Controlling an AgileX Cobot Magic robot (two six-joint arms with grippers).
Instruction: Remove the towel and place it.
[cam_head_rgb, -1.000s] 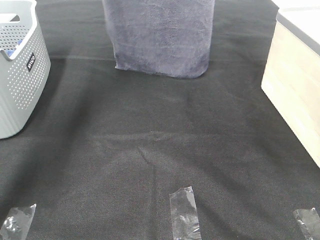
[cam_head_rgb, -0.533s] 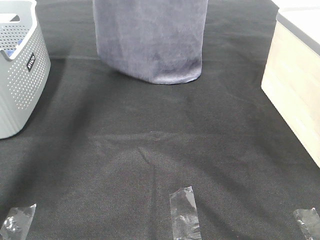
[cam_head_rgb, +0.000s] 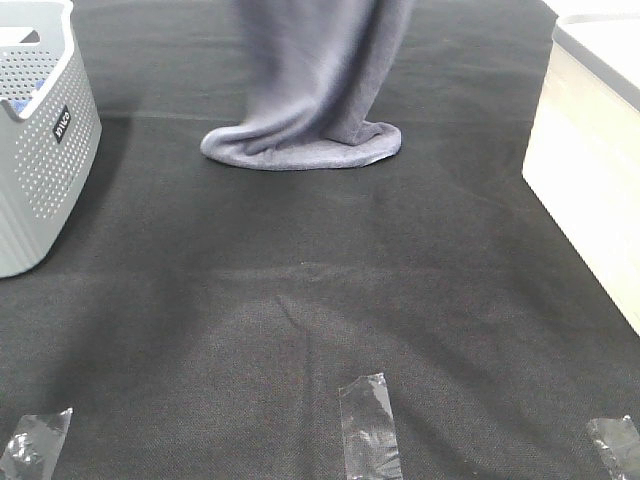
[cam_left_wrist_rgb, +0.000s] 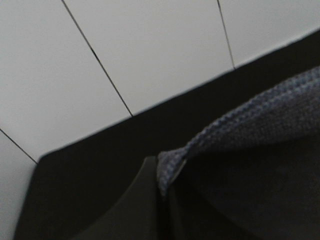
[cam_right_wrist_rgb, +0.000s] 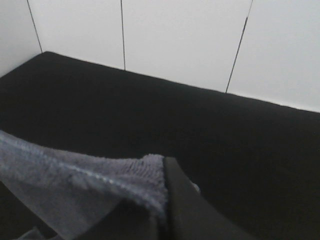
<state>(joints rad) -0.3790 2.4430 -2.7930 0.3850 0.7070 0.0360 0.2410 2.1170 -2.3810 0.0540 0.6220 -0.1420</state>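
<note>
The greyish-purple towel (cam_head_rgb: 315, 80) hangs down from above the top edge of the exterior view at the far middle of the table. Its lower end lies bunched on the black cloth (cam_head_rgb: 300, 300). Neither gripper shows in that view. In the left wrist view my left gripper (cam_left_wrist_rgb: 162, 192) is shut on a corner of the towel (cam_left_wrist_rgb: 250, 120), which stretches away taut. In the right wrist view my right gripper (cam_right_wrist_rgb: 162, 200) is shut on another corner of the towel (cam_right_wrist_rgb: 75, 185), which drapes off to the side.
A grey perforated basket (cam_head_rgb: 35, 130) stands at the left edge of the table. A light wooden box with a grey rim (cam_head_rgb: 590, 150) stands at the right edge. Strips of clear tape (cam_head_rgb: 370, 425) lie along the near edge. White wall panels (cam_right_wrist_rgb: 175, 35) rise behind the table.
The towel has come down: its lower edge hung just above the cloth a second ago and now rests bunched on it. The hanging part has narrowed.
</note>
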